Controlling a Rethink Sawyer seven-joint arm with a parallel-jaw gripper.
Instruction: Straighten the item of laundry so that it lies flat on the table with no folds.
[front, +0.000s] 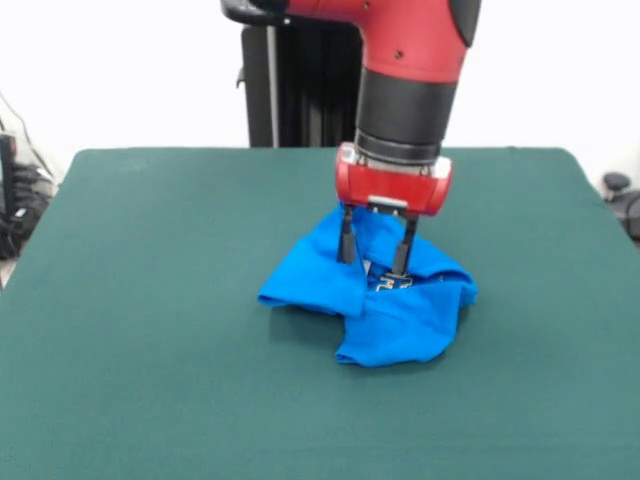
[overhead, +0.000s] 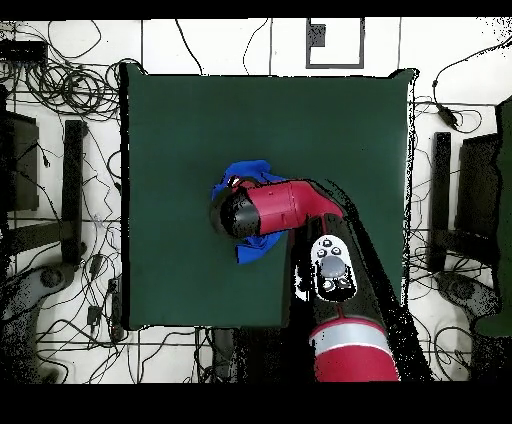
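Pincer (front: 376, 252) stands vertical, fingers fully parted, tips down over the crumpled blue shirt (front: 400, 315) at frame centre on the tabletop (front: 150, 300). Probably about to pinch a fold to pull it flat. Shirt bunched.

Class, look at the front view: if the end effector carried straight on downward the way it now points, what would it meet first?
The crumpled blue T-shirt. The end effector points straight down with its open fingers just above the cloth, seemingly not touching it, though depth is unclear. Beneath the shirt lies the green table.
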